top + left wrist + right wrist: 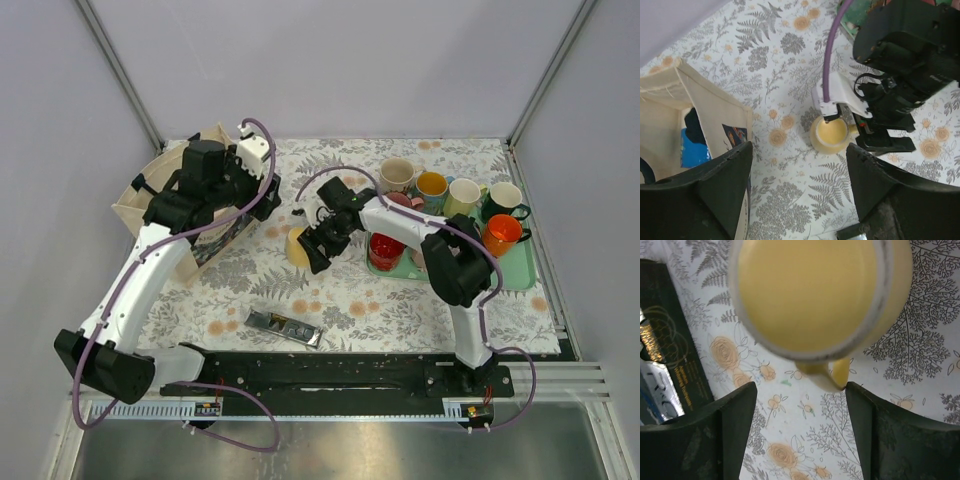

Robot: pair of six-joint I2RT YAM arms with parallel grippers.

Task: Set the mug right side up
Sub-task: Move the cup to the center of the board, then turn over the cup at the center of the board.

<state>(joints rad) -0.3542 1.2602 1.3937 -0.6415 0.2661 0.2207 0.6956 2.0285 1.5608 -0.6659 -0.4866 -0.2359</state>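
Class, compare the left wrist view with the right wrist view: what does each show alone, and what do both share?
Only the left wrist view shows the cloth bag and the right claw from outside, beside the yellow mug. Only the right wrist view shows the gold print on a dark packet and the mug's handle close up. Both show the yellow mug and the flowered tablecloth.

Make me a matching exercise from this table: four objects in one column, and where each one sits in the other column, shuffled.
Objects:
1 yellow mug
2 red mug
3 tote bag
4 foil packet

Places:
A far left side
B on the green tray
C nearest the front edge
D in the middle, just left of the tray

Pairs: 1-D, 2-B, 3-A, 4-C.
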